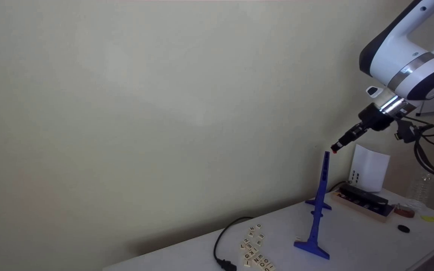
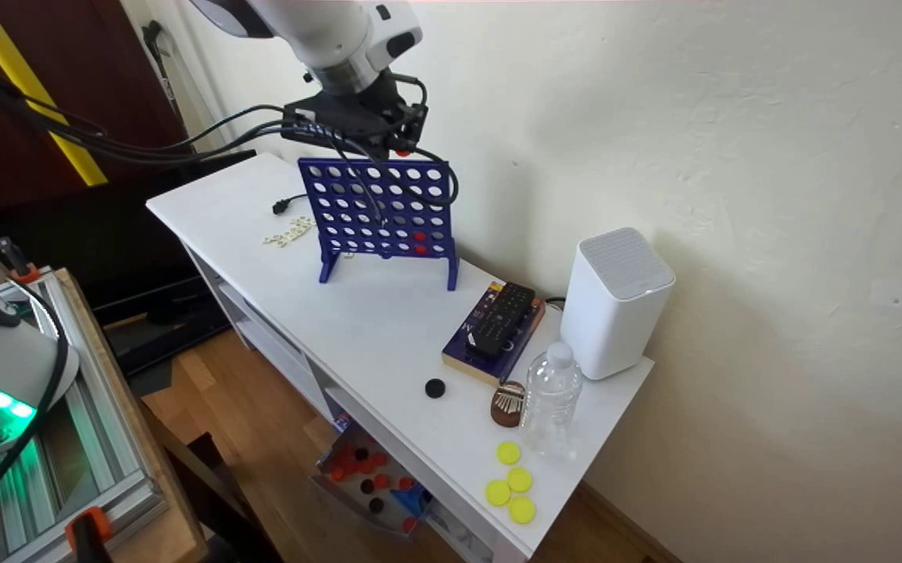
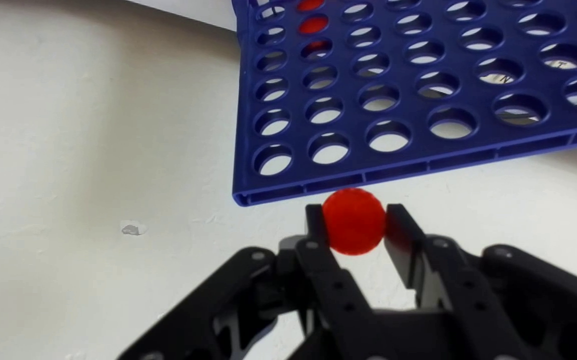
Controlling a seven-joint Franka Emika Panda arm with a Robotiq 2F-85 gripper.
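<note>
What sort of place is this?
Probably a home or office room used for robotics: it has a brown wooden floor, a blue plastic game grid on a long white table, and a rounded white robot base glowing green.

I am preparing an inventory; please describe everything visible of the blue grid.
The blue grid looks plastic, with rows of round holes, a slotted top and feet at both ends. It stands upright on the white table, red discs low in one column. The gripper holds a red disc near its top; contact unclear.

Home, I'd say | exterior view: wood floor point(image 2: 263, 403) lower left | desk point(image 2: 388, 336) at centre, with remote point(image 2: 502, 319) and game rack point(image 2: 408, 213)
</note>
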